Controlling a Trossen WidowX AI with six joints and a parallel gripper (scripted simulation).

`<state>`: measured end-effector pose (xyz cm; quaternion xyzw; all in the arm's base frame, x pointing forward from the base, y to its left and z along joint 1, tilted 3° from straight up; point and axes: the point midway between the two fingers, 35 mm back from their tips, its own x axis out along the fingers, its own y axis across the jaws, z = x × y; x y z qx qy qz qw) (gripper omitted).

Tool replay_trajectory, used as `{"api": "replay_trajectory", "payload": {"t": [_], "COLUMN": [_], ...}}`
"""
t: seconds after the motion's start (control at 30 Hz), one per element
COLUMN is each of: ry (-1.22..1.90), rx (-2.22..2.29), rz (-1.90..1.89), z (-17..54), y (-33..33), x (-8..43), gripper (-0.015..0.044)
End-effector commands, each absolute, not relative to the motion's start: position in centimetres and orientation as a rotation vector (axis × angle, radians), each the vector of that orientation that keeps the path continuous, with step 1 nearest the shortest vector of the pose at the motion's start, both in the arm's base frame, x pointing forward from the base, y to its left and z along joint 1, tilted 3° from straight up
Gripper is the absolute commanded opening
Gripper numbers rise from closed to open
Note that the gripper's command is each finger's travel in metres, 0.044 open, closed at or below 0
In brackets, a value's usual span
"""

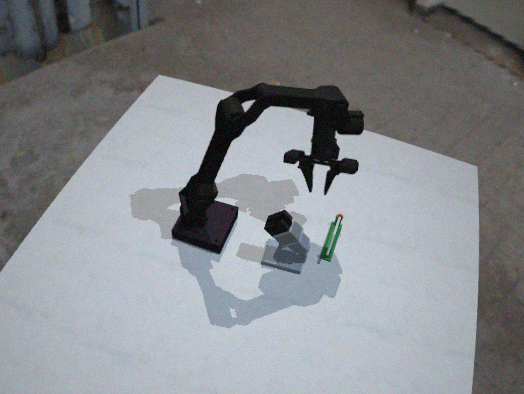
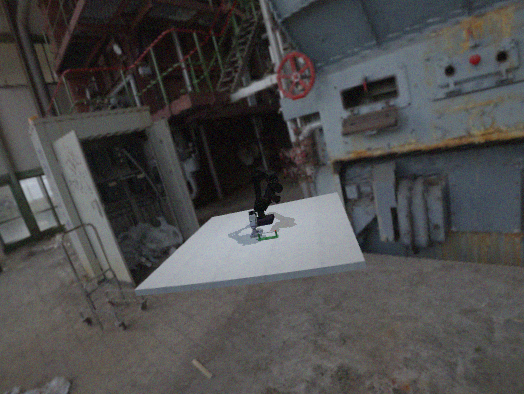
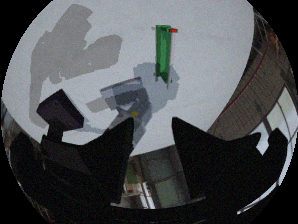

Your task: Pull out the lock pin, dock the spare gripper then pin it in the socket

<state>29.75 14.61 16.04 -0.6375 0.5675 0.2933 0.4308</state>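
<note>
My gripper (image 1: 318, 193) (image 3: 152, 121) is partly open and empty, fingers pointing down, high above the table between the mount and the green holder. The grey mount plate (image 1: 281, 265) (image 3: 119, 89) carries a tilted grey block with a black end (image 1: 278, 223); I cannot tell where the socket stops and the spare gripper begins. A small yellow mark (image 3: 134, 114) shows on it in the wrist view, where my finger hides its lower part. The thin pale lock pin with a red head (image 1: 340, 216) (image 3: 173, 30) lies along the green holder (image 1: 326, 258) (image 3: 162, 47) beside the mount.
The arm's dark base (image 1: 207, 227) (image 3: 61, 109) stands on the other side of the mount from the green holder. All stand on a white table top (image 1: 400, 300) (image 2: 300, 255). The arm's shadows fall across the mount and beside the holder.
</note>
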Motion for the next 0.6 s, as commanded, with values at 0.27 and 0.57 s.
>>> {"api": "replay_trajectory", "payload": {"t": [0.27,0.57], "ry": [1.389,1.389], "rx": [-1.418,-1.418], "rz": [1.100,1.100], "z": [13.3,11.5], "y": [12.8,12.9], "x": [37.6,37.7], "gripper": [0.0180,0.0180]}}
